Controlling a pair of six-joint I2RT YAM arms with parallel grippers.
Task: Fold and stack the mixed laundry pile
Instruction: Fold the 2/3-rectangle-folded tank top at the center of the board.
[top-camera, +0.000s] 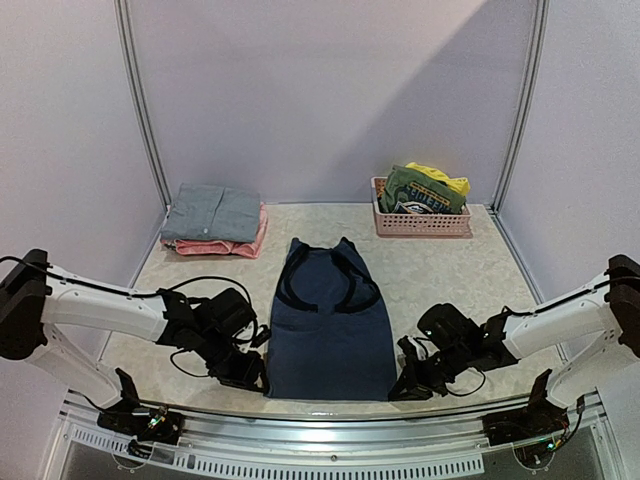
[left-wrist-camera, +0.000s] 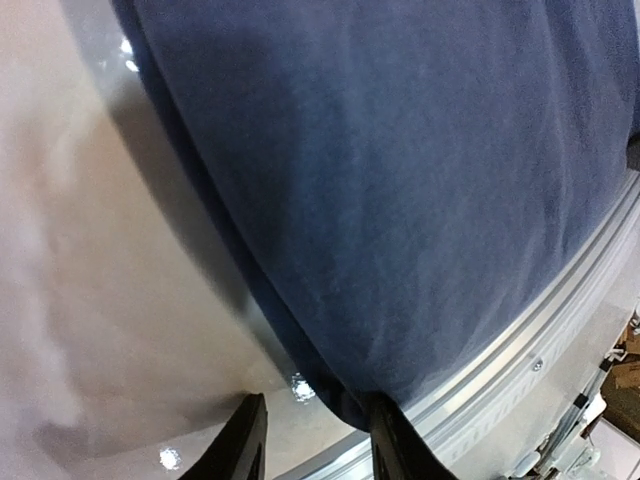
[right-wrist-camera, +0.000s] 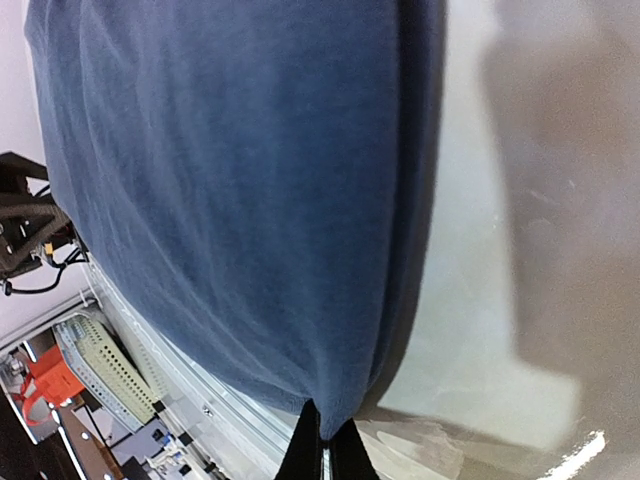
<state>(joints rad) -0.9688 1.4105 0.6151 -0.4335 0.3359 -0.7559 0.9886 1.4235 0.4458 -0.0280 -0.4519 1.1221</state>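
The navy sleeveless top (top-camera: 330, 325) lies flat in the middle of the table, straps at the far end, hem at the near edge. My left gripper (top-camera: 247, 376) is at its near left corner. In the left wrist view (left-wrist-camera: 315, 448) the jaws stand apart, and the corner of the top (left-wrist-camera: 400, 200) rests against the right finger (left-wrist-camera: 395, 445). My right gripper (top-camera: 408, 381) is at the near right corner. In the right wrist view (right-wrist-camera: 325, 450) it is shut on the hem corner of the top (right-wrist-camera: 250, 180). The green printed tee (top-camera: 425, 192) and the yellow piece (top-camera: 443, 178) sit in the basket.
A folded grey shirt (top-camera: 213, 210) lies on a folded pink piece (top-camera: 225, 246) at the back left. The pink slatted basket (top-camera: 420, 224) stands at the back right. A metal rail (top-camera: 330, 420) runs along the table's near edge. Walls close the back and sides.
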